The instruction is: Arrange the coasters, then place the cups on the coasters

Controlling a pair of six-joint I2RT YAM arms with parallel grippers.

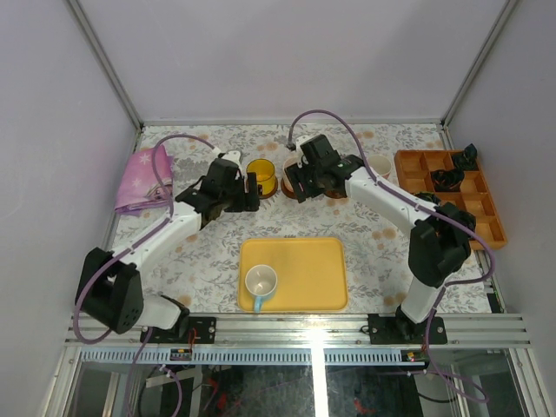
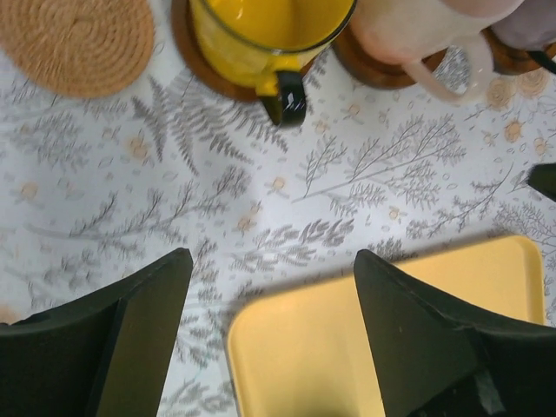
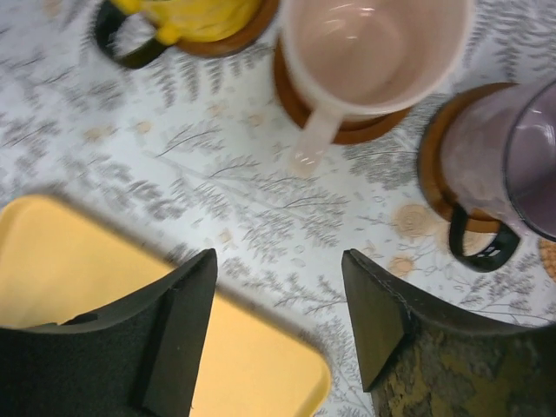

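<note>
My left gripper point(image 2: 274, 261) hangs open and empty above the tablecloth, just short of an amber-yellow cup point(image 2: 261, 30) that stands on a dark coaster point(image 2: 217, 85). To its left lies a bare tan woven coaster point(image 2: 74, 39). A pale pink cup point(image 3: 365, 48) sits on a dark coaster point(image 3: 365, 132), and a greyish purple cup point(image 3: 512, 156) on another coaster point(image 3: 434, 165). My right gripper point(image 3: 278, 261) is open with nothing in it, in front of the pink cup. A white cup with a light-blue handle point(image 1: 261, 281) stands on the yellow tray point(image 1: 313, 274). One more pale cup point(image 1: 380, 165) stands at the back right.
An orange compartment tray point(image 1: 452, 204) holding small black parts sits at the right edge. A pink cloth point(image 1: 143, 178) lies at the back left. Both arms reach over the middle of the floral tablecloth point(image 1: 200, 261), their grippers close together.
</note>
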